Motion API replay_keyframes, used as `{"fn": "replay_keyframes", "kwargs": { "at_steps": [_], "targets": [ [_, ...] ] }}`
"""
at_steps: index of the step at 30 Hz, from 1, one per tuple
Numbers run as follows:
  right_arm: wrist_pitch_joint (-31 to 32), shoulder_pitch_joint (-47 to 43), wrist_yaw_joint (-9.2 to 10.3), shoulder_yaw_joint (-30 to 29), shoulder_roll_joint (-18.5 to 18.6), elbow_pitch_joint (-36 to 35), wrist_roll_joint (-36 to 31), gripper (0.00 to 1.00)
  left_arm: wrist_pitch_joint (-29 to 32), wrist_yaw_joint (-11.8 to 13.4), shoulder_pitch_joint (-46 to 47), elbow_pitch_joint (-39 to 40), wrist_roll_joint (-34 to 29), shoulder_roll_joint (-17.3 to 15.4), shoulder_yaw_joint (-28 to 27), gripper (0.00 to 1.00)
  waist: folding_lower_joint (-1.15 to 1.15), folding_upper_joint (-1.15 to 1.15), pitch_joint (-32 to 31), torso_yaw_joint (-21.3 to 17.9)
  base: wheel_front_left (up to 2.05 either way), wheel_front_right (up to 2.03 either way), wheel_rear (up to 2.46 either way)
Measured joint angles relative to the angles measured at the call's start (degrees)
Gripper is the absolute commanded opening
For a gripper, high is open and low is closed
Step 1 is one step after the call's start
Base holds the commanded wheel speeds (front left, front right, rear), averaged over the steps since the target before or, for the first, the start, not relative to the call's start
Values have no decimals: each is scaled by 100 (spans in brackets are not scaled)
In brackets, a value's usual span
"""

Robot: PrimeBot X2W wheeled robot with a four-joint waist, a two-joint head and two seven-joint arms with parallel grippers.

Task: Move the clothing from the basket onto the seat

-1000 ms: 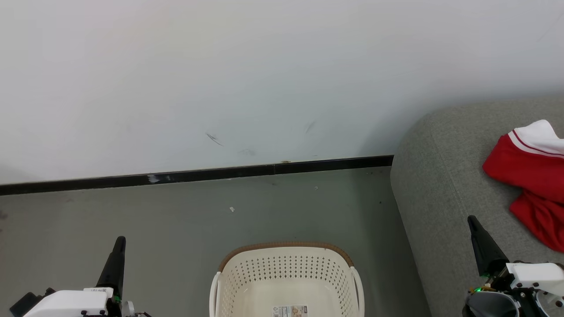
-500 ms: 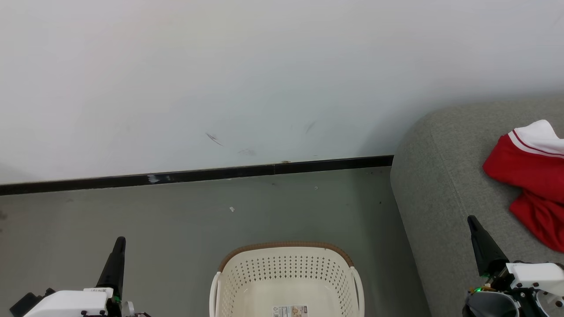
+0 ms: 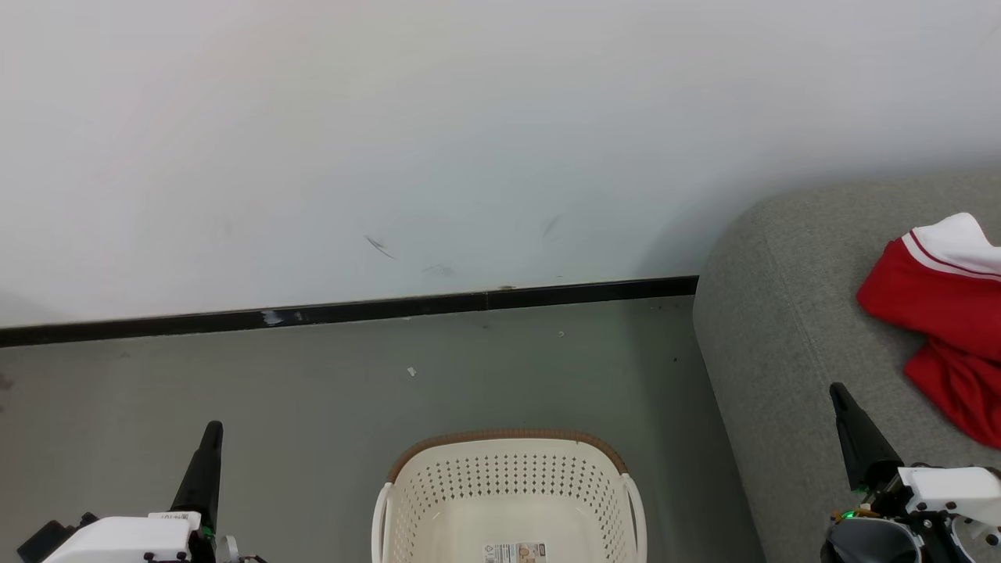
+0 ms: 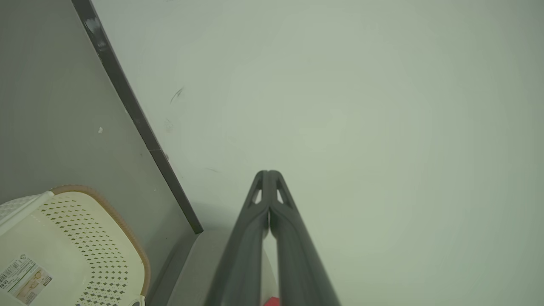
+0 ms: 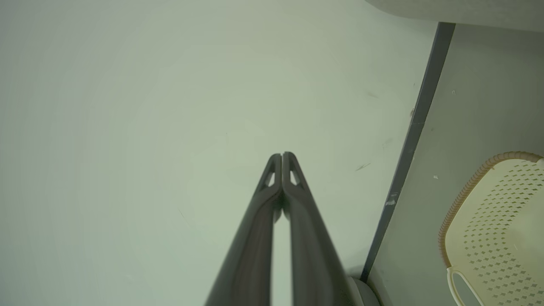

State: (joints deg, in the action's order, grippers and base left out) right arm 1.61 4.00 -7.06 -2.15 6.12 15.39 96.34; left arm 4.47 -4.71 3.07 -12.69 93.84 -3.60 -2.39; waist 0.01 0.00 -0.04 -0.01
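Checking all three views: the head view shows the clothing [image 3: 942, 313], red with a white striped panel, bunched on the seat [image 3: 782, 336] at the right edge and partly cut off by the frame. The left wrist view gives us a red sliver at its bottom edge, too small to tell more. The basket [image 3: 508, 477] sits on the floor [image 3: 313, 391] just beside the seat's rounded end, its near part out of frame. Both wrist views catch its brown rim and perforated wall from opposite sides. We see a barcode sticker [image 3: 514, 552] on the basket's inside bottom in the head and left wrist views, print too small to read. The left gripper [image 3: 213, 427] is over the floor left of the basket, fingertips pressed together, nothing held. The right gripper [image 3: 837, 389] is over the seat, apart from the clothing, also closed with nothing in it. Each wrist view shows its fingertips meeting, pointed at the white wall [image 3: 469, 117]. Black baseboard [image 3: 352, 311], dark scuff marks [image 3: 380, 247] above it, and a white fleck [image 3: 411, 372] on the floor.
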Motion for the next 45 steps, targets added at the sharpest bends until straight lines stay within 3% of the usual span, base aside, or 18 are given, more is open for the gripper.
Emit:
{"fn": "replay_keyframes", "kwargs": {
  "at_steps": [45],
  "targets": [
    [0,1,0,2,0,1,1,0,0,-8,6,-40,0,2,-8,0,0,0,-1,0,0,0,0]
  ]
}}
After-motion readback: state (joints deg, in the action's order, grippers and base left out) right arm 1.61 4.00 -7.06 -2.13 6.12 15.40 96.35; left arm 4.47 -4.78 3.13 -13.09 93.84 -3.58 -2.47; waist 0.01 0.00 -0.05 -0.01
